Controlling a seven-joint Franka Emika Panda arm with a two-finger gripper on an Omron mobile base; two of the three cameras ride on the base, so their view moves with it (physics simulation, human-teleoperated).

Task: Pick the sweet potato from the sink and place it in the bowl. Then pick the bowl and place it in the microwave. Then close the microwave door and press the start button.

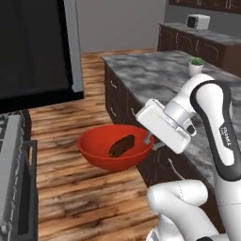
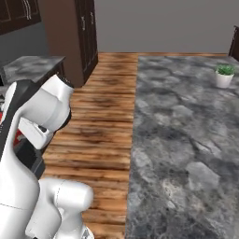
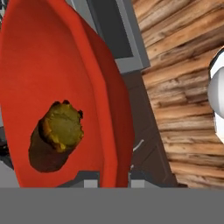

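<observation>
- Your gripper (image 1: 149, 139) is clamped on the rim of the bowl (image 1: 101, 150), held in the air above the wood floor.
- The potato (image 1: 122, 145) lies inside it (first step done).
- Next, carry it level to the microwave (image 1: 33, 47), whose door (image 1: 74, 44) stands open.

Grey marble counter (image 1: 155, 75) carries a potted plant (image 1: 196, 65).

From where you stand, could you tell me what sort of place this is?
A home kitchen, most likely: grey marble-look counters over dark wood cabinets, wood plank flooring, and a small white appliance on the far counter.
</observation>
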